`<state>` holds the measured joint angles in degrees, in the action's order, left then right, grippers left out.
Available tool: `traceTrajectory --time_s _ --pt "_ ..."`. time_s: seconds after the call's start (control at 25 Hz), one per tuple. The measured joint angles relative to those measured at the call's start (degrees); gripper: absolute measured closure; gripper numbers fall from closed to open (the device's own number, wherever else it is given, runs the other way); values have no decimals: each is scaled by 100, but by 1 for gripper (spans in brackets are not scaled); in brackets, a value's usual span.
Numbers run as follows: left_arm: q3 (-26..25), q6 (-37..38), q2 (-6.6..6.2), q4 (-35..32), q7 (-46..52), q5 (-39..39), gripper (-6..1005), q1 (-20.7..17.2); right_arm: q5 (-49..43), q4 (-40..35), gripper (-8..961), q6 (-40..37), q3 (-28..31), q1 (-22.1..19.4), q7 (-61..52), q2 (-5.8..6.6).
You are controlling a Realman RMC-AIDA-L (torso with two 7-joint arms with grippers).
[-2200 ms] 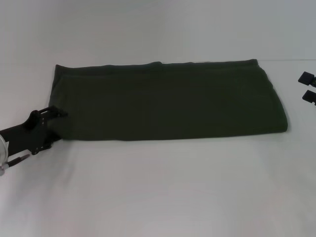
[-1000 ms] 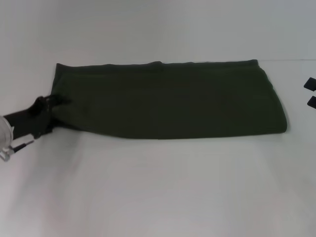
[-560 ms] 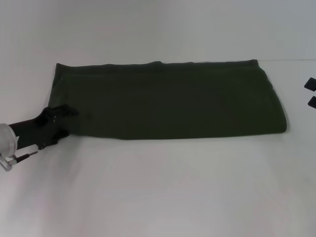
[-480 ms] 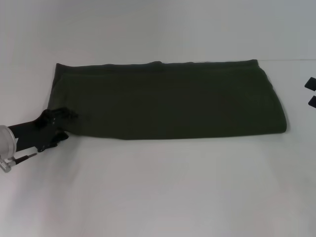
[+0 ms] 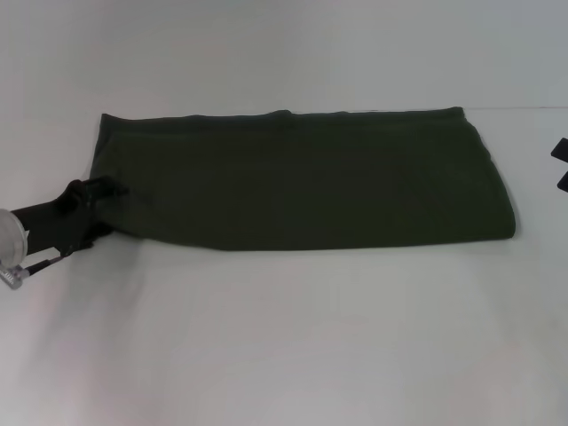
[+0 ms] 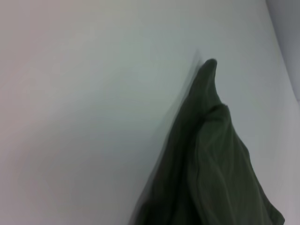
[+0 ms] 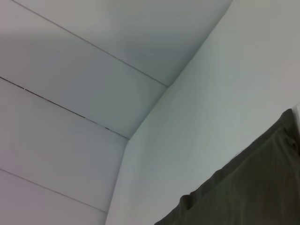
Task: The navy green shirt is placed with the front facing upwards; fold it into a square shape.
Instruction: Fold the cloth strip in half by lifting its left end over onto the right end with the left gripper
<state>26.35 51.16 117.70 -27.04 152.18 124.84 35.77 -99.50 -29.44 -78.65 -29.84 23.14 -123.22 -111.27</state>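
Observation:
The navy green shirt (image 5: pixel 302 177) lies folded into a long dark band across the table, with no lettering or label showing. My left gripper (image 5: pixel 99 206) is at the band's near left corner, open around the cloth there, and the corner is drawn up slightly. In the left wrist view the shirt (image 6: pixel 211 159) bunches into a raised fold running toward the camera. My right gripper (image 5: pixel 563 165) shows only as two black fingertips at the right edge of the head view, held apart, off the shirt's right end. The right wrist view catches the shirt's hem (image 7: pixel 253 187).
The white table (image 5: pixel 284 337) stretches wide in front of the shirt and behind it. A pale panelled wall (image 7: pixel 70 93) stands beyond the table on the right side.
My left gripper stayed open around the shirt's near left corner, shifting a little with the cloth. The right gripper has pulled back toward the right edge.

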Motion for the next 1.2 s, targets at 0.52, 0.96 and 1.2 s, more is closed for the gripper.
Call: traceTrajectory --time_s 0.52,0.96,1.2 --pt "38 42 73 -143 -44 -12 308 26 23 0 100 -21 5 -34 -9 2" --pt "55 -10 71 -143 -82 -20 686 24 26 0 100 -27 14 -62 -13 -7" --pt "34 338 90 -345 -759 -57 897 -177 8 0 100 -3 14 -91 -8 -2"
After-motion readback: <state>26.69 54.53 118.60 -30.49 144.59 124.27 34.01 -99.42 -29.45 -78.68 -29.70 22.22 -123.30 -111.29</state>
